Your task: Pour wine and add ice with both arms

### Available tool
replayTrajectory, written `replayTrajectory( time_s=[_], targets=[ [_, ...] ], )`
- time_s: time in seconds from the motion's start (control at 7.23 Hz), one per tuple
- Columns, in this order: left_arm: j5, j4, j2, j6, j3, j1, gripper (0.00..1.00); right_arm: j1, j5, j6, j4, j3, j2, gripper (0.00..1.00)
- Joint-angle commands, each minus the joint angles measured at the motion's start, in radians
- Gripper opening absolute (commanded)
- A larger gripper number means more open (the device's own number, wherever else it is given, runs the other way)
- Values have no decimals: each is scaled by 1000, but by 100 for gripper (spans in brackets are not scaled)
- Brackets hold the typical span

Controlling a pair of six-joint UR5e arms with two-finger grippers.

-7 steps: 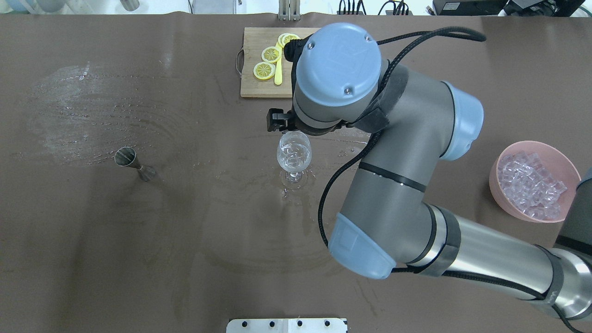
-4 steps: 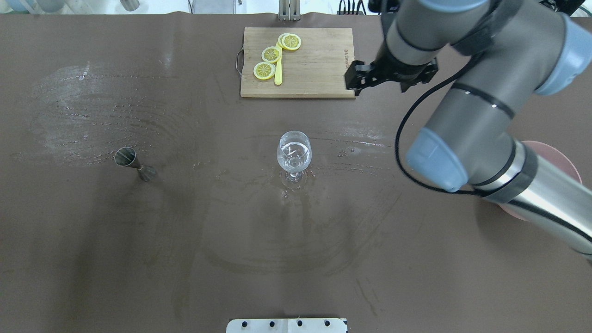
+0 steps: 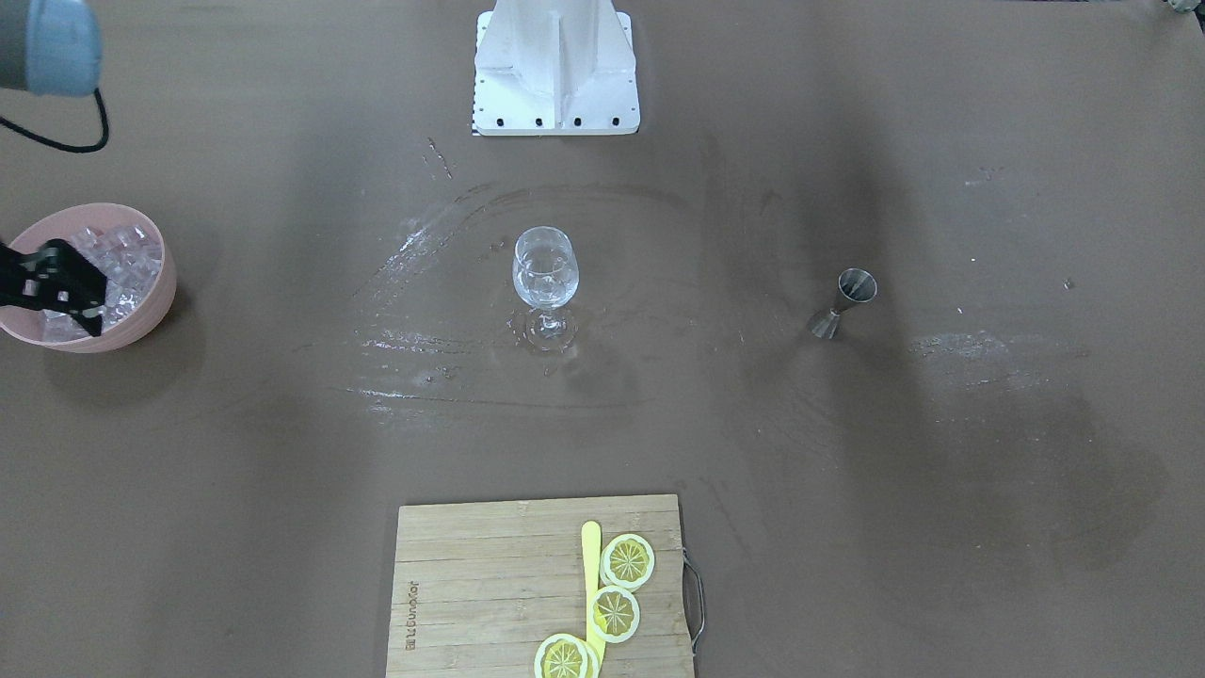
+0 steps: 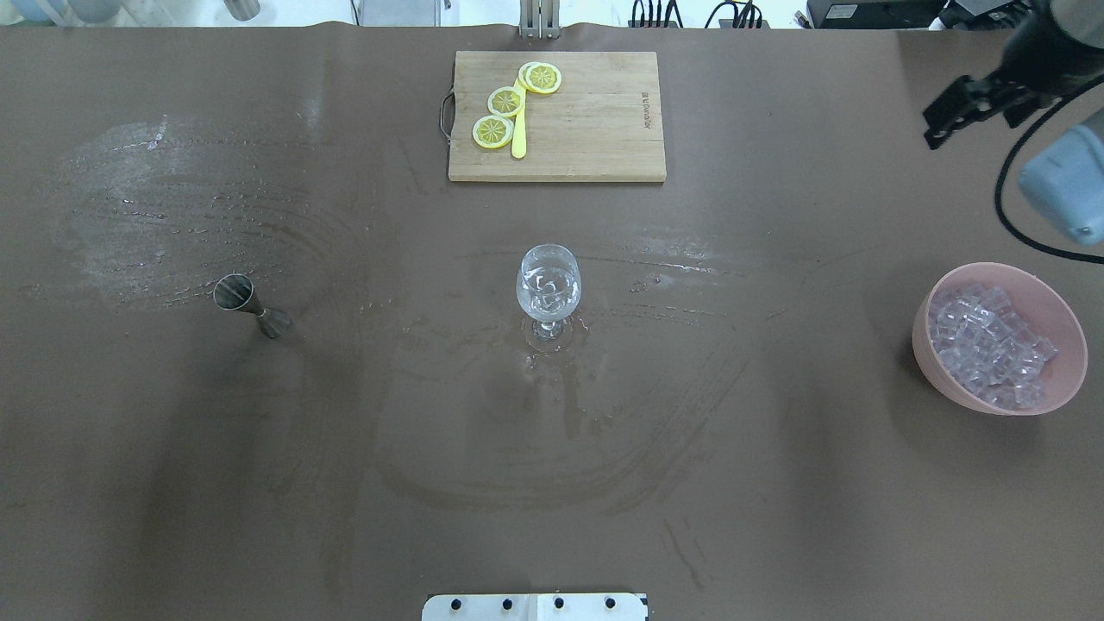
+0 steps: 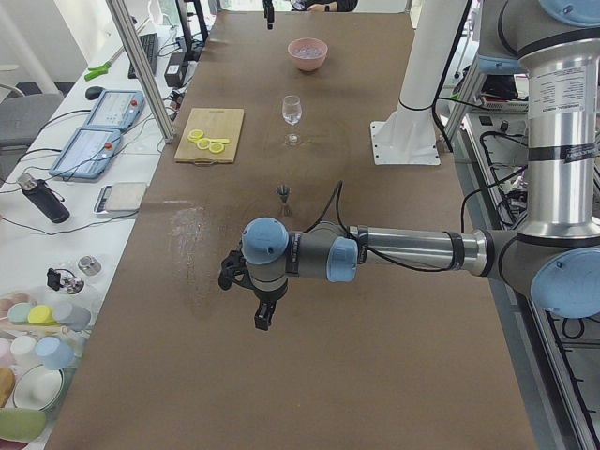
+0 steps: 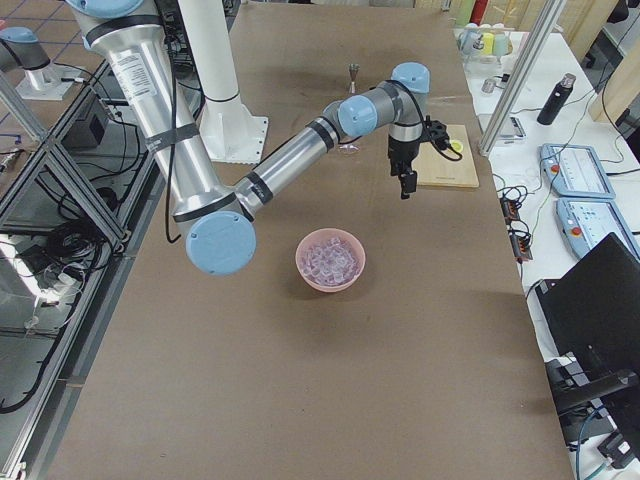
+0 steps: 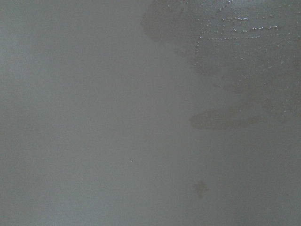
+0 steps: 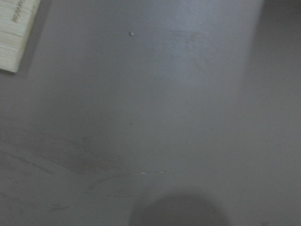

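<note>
A stemmed wine glass (image 4: 548, 289) stands mid-table with clear, glassy contents; wine itself is out of view. The ice (image 4: 987, 345) is heaped in a pink bowl (image 4: 1050, 297) at the right edge. My right gripper (image 4: 931, 128) hangs high over the far right of the table, beyond the bowl, its fingers apart and empty. In the front-facing view the right gripper (image 3: 85, 292) overlaps the bowl (image 3: 141, 325). My left gripper (image 5: 262, 321) hangs over bare table well to the left of the glass. It shows only in the exterior left view, empty, though I cannot tell how far open its fingers are.
A steel jigger (image 4: 250, 306) stands left of the glass. A wooden cutting board (image 4: 595, 129) with lemon slices (image 4: 504, 102) and a yellow knife lies at the far side. Wet smears ring the glass. The white base block (image 4: 535, 606) is at the near edge.
My right arm swung from just above the wine glass out to the far right of the table, uncovering the cutting board and the ice bowl. The glass and jigger stayed put.
</note>
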Motion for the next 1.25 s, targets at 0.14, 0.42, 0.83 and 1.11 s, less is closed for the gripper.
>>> replayTrajectory(
  time_s=[0.14,0.42,0.83,1.11],
  targets=[
    [-1,-1,3,0,-5,-2,99,204,27,-343,3,-26,-249,100],
    [-1,-1,3,0,-5,-2,99,295,18,-383,45,-25,-436,100],
    [-1,-1,1,0,-5,-2,99,401,18,-383,66,-34,-609,100],
    [-1,-1,6,0,-7,-2,99,413,24,-381,100,-25,-605,100]
  ],
)
